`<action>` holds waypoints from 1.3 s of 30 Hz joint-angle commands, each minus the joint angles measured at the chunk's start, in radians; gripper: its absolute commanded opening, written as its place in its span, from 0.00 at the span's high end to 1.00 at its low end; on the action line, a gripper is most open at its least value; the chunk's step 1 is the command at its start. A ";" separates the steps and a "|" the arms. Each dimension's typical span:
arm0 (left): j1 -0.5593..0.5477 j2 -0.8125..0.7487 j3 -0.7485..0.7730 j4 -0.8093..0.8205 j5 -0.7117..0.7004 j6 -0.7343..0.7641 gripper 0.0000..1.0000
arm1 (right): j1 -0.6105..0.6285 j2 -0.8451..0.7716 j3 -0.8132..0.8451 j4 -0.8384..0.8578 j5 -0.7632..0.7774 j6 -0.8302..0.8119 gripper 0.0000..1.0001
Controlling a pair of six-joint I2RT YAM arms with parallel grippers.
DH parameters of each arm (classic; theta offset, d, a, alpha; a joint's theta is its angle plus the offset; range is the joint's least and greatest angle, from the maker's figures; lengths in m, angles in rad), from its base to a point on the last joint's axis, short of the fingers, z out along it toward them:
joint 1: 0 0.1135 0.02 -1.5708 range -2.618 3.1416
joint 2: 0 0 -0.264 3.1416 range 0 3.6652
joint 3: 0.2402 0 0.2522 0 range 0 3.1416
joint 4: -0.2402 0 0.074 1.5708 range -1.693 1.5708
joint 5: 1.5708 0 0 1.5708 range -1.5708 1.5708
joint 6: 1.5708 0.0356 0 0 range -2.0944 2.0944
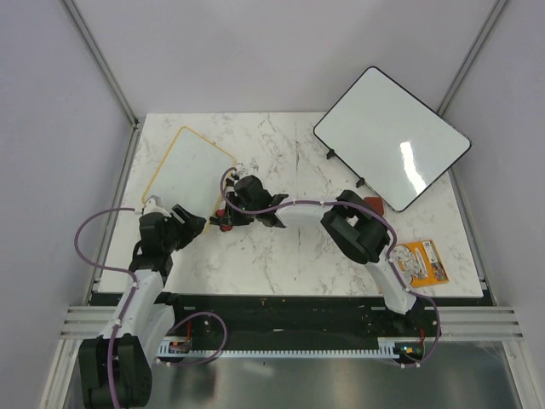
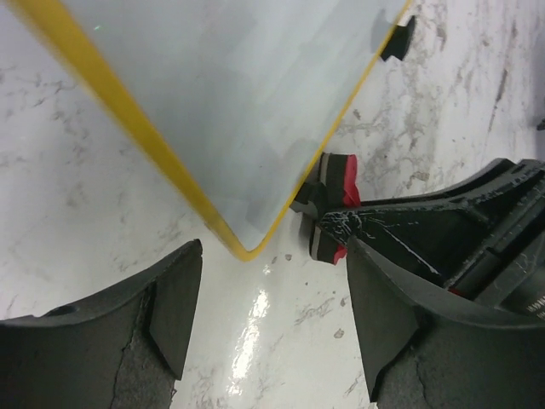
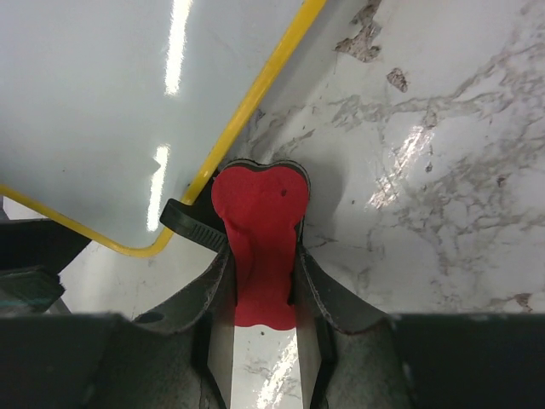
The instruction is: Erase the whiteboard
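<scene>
The small yellow-framed whiteboard (image 1: 192, 166) stands tilted on the marble table at the back left; its surface looks blank in both wrist views (image 2: 230, 102) (image 3: 111, 102). My right gripper (image 1: 230, 216) (image 3: 260, 273) is shut on a red eraser (image 3: 260, 226) with a black base. It holds the eraser on the table just off the board's near right edge, beside a small black clip (image 3: 192, 223). My left gripper (image 1: 192, 223) (image 2: 268, 315) is open and empty over bare table at the board's near corner. The eraser (image 2: 336, 192) lies just to its right.
A larger black-framed whiteboard (image 1: 392, 136) stands tilted on black feet at the back right. An orange packet (image 1: 419, 260) lies near the right front edge. The right arm (image 1: 353, 226) stretches across the table's middle. Grey walls close in both sides.
</scene>
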 commanded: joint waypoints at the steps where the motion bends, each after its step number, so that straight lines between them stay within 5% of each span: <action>1: -0.004 0.002 0.061 -0.170 -0.108 -0.108 0.27 | 0.017 0.033 0.067 0.019 -0.013 0.030 1.00; 9: -0.002 -0.066 0.087 -0.393 -0.250 -0.234 0.26 | 0.030 0.067 0.125 0.014 -0.025 0.048 1.00; 16: -0.002 -0.250 0.130 -0.470 -0.240 -0.179 0.25 | 0.036 0.000 0.053 0.014 0.038 0.033 1.00; 27: -0.001 -0.407 0.261 -0.234 -0.019 0.090 0.23 | -0.021 -0.270 -0.131 -0.021 0.281 -0.097 1.00; 31: -0.004 -0.317 0.314 -0.077 0.093 0.117 0.21 | -0.088 -0.344 -0.195 -0.030 0.340 -0.162 1.00; 39: -0.095 0.051 0.538 -0.070 0.236 0.224 0.16 | -0.274 -0.402 -0.281 -0.050 0.283 -0.211 0.99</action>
